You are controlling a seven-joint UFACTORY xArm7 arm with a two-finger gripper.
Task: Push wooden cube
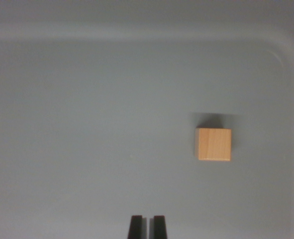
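At the bottom centre of the frame the gripper (147,226) shows two dark fingertips drawn nearly together, holding nothing; kept closed like this they should make one blunt pusher; the sound approach, I judge, is to shift toward the frame's right, line up squarely behind a flat face, then press steadily; right of centre sits the wooden cube (214,144), pale, smooth-sided, resting flat on the grey tray (77,109).

Wooden cube (214,144): light tan, faint grain, plain faces. Tray (87,124): uniform pale grey, unpatterned, lighter at rim. Gripper (147,226) fingertips: black, unmarked.
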